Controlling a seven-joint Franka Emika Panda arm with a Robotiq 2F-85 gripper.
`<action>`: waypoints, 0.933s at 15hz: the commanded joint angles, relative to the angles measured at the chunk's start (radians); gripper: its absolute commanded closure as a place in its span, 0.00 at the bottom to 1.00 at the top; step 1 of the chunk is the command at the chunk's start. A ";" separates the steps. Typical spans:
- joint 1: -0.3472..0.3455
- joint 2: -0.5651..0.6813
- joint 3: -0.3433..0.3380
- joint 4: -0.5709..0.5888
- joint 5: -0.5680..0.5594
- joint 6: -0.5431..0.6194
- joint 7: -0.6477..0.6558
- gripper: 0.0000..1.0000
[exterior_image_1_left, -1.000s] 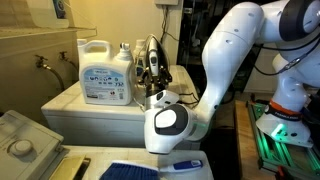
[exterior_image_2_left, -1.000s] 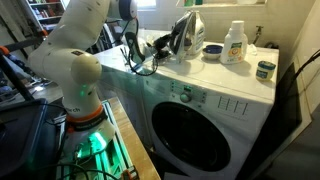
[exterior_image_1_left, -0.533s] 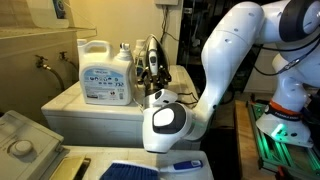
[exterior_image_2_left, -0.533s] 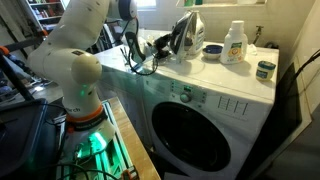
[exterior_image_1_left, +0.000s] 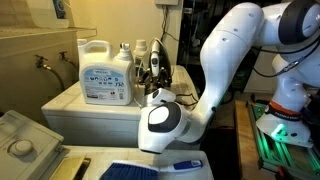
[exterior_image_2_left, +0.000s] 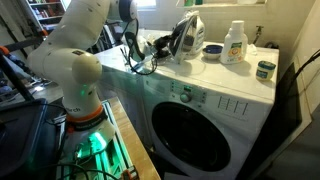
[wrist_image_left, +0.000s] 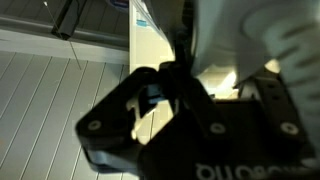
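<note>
The gripper (wrist_image_left: 172, 88) looks clamped on the upright black-and-silver clothes iron (exterior_image_2_left: 184, 36). It should grip firmly and move slowly, clear of the large white plastic detergent jug (exterior_image_1_left: 103, 72).

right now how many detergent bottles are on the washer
2: a jug behind the iron, a bottle by the bowl. More may be hidden.

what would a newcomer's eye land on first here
The big white robot arm fills an exterior view, reaching over a front-loading washing machine. On the washer's top an iron stands upright beside a large white detergent jug. The tool is partly open, apparently closed on the iron itself.
</note>
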 joint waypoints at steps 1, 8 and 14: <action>0.075 0.083 -0.072 0.089 0.121 -0.001 0.005 0.85; 0.091 0.088 -0.090 0.088 0.141 0.007 -0.033 0.85; 0.114 0.083 -0.115 0.043 0.073 0.038 -0.061 0.85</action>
